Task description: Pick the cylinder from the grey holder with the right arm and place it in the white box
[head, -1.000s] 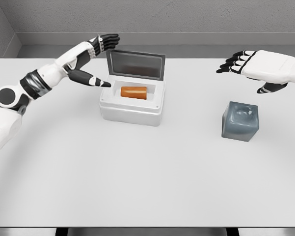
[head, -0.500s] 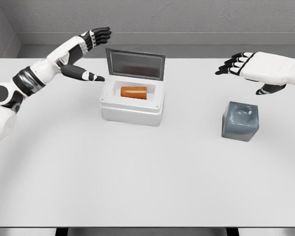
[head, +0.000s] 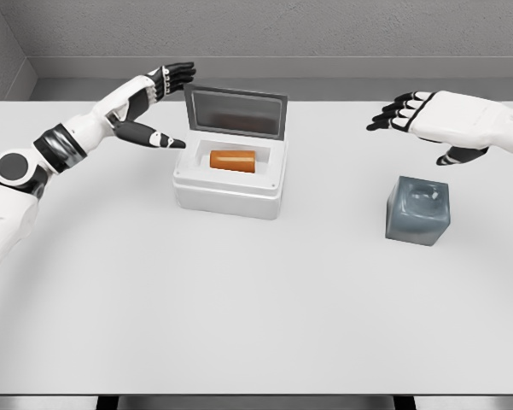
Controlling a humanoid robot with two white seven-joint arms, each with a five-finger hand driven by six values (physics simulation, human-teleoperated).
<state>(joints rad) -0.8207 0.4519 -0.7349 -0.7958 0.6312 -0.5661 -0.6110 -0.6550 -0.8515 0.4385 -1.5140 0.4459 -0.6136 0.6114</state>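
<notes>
1. I can read no writing or label on anything.
2. The orange cylinder (head: 232,161) lies on its side inside the white box (head: 229,195), long axis running left to right; the lid (head: 236,112) stands up behind it.
3. The grey holder (head: 417,210) sits well to the right.
4. Since half a second ago, my right hand (head: 427,118), fingers spread and holding nothing, has drifted slightly left above the holder; my left hand (head: 158,102), fingers apart, hovers beside the box.

Right arm (head: 504,128) cut off by right edge past wrist. Left arm (head: 17,184) cut at left edge, shoulder out of view. Table (head: 256,325) front corners cropped at bottom. Grey holder (head: 417,210) interior blurry, can't tell contents. Box lid (head: 236,112) hides table behind it.
</notes>
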